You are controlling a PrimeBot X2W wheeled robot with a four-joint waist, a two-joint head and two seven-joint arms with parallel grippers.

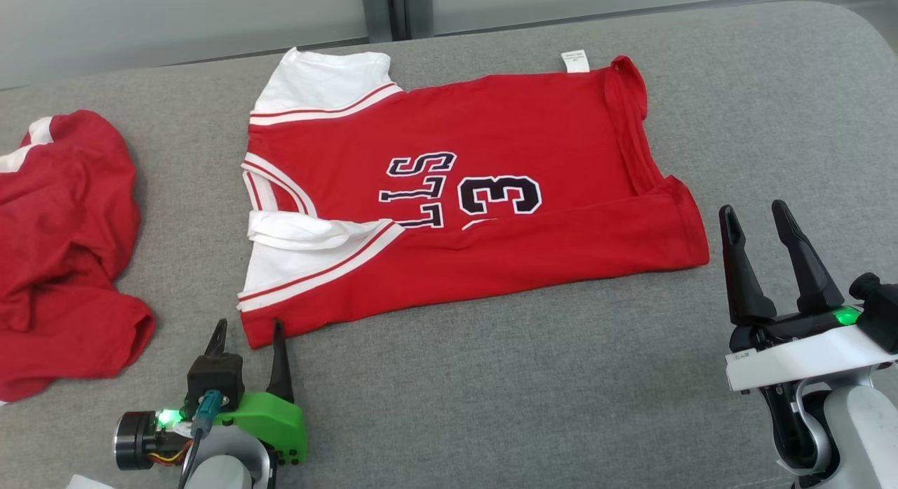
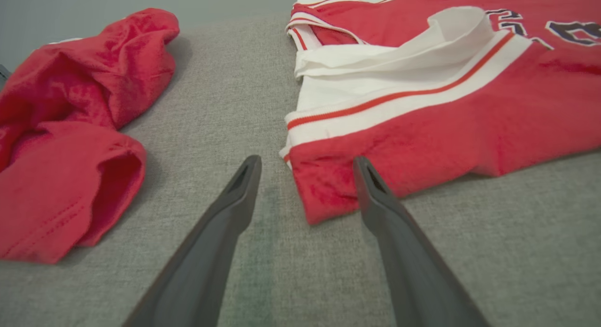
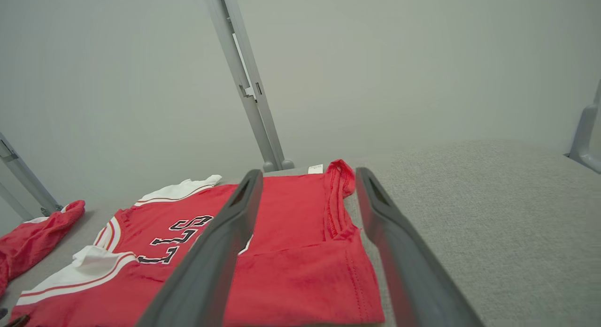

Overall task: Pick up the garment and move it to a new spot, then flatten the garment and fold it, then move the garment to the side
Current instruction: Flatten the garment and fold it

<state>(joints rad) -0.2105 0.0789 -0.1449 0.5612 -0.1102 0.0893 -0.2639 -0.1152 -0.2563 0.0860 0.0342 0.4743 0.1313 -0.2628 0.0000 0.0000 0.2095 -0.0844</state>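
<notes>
The garment, a red jersey with white sleeves and black-and-white lettering, lies spread on the grey padded table. Its near long edge is folded over onto the body. My left gripper stands open just off the garment's near left corner. In the left wrist view that red corner lies between the open left gripper fingers, low on the table. My right gripper is open and empty, just right of the garment's hem. The right wrist view looks over the garment past the right gripper.
A second red garment lies crumpled at the table's left end, also in the left wrist view. A white label sticks out at the jersey's far edge. A grey wall post stands behind the table.
</notes>
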